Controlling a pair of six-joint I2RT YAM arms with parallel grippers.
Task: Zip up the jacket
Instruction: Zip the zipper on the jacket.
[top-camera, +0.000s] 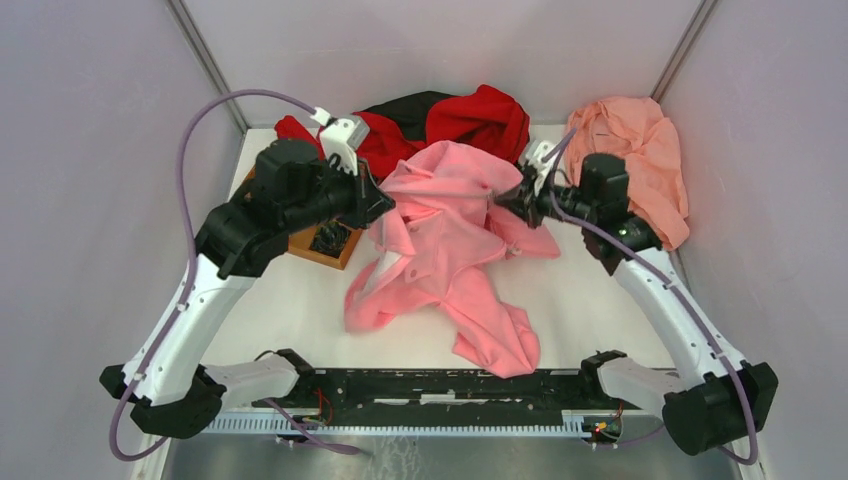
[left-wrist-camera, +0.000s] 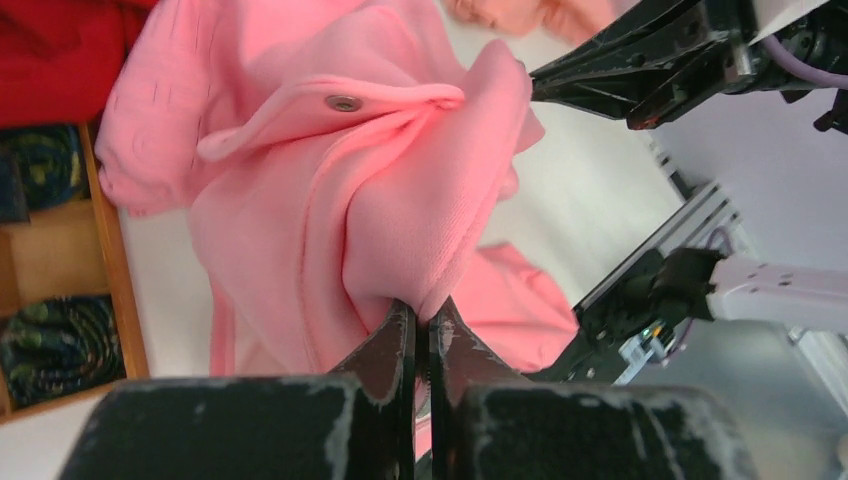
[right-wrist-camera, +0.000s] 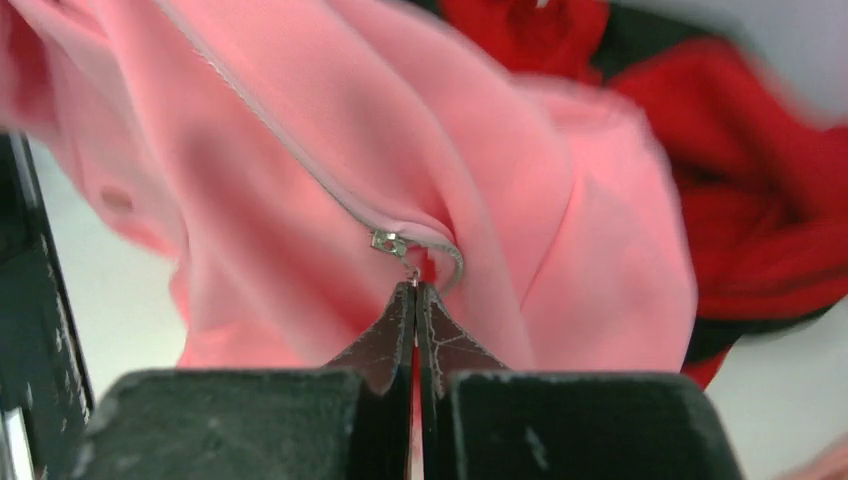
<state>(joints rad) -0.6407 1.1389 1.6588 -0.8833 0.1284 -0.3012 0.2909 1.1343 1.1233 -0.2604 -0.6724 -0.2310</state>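
Observation:
The pink jacket (top-camera: 455, 215) lies crumpled mid-table, its upper part lifted and stretched between both grippers. My left gripper (top-camera: 388, 207) is shut on a fold of the jacket's fabric (left-wrist-camera: 400, 200), the cloth pinched at its fingertips (left-wrist-camera: 425, 306). A metal snap (left-wrist-camera: 343, 102) shows on a flap above. My right gripper (top-camera: 497, 197) is shut on the small metal zipper pull (right-wrist-camera: 411, 272), just below the slider (right-wrist-camera: 388, 241). The zipper track (right-wrist-camera: 280, 140) runs up and left from the slider. One sleeve (top-camera: 495, 335) trails toward the near edge.
A red-and-black garment (top-camera: 455, 115) is heaped at the back, touching the jacket. A salmon cloth (top-camera: 640, 160) lies at the back right, behind the right arm. A wooden box (top-camera: 325, 245) with dark rolled items sits under the left gripper.

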